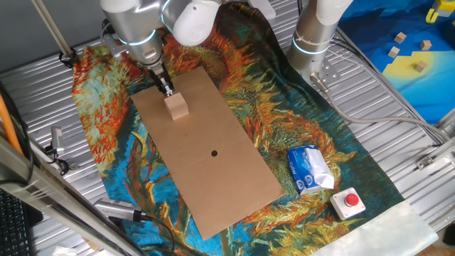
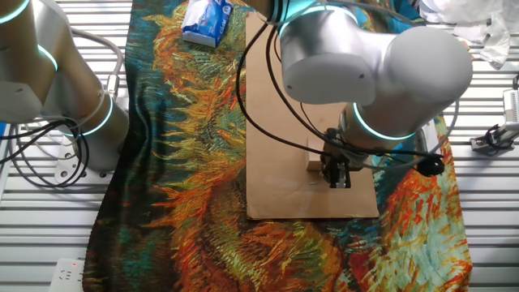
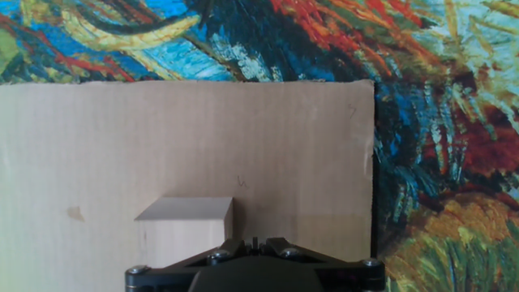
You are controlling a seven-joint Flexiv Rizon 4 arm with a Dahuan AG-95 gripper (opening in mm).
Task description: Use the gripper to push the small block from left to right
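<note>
The small block [image 1: 177, 106] sits on the far left part of the brown cardboard board [image 1: 213, 171], and from where I steer it looks barely started on its trip.

Nearest me in one fixed view I see a red button box [image 1: 348, 203] and a blue-white packet [image 1: 308, 169] on the painted cloth [image 1: 341, 153], right of the board. Mid-board there is a small dark dot [image 1: 214, 153]. Farther back, the gripper [image 1: 166, 89] has its black fingers together, pinching nothing, with the tip just beside the block's far left side; I cannot tell whether they touch. The hand view shows the block [image 3: 185, 231] close in front of the gripper body.

I judge the approach done and nearly the whole push rightward left.
</note>
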